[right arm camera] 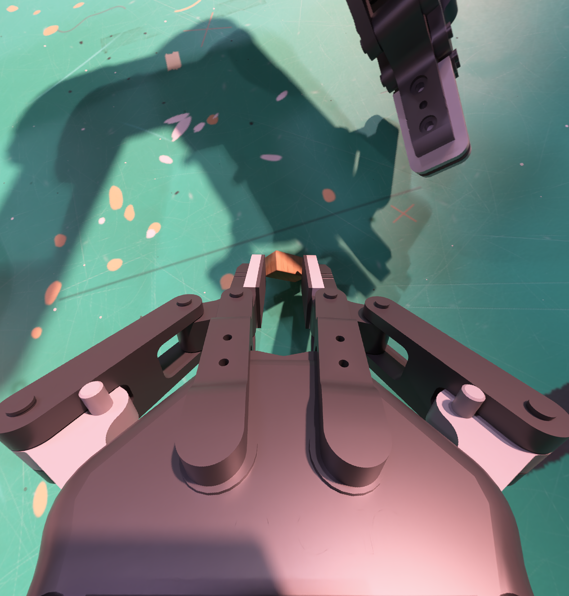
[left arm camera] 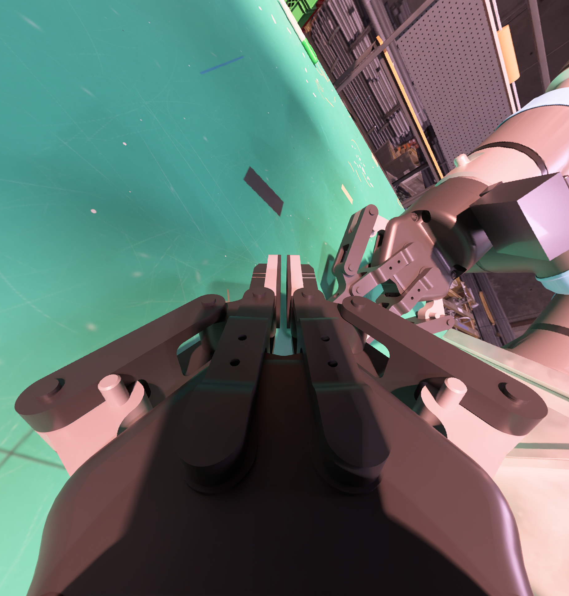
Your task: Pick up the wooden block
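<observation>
Gripping wooden block (right arm camera: 281,266), right gripper (right arm camera: 283,269).

Scratched green tabletop (right arm camera: 470,306), matte, speckled with orange and white paint flecks. Small tan tape scrap (right arm camera: 172,60) stuck flat near the far side, dark rectangular tape strip (left arm camera: 263,191) flat mid-surface, thin blue line mark (left arm camera: 221,64) further out. Red X mark (right arm camera: 403,213) drawn on it. Arm shadows fall across the centre.
</observation>
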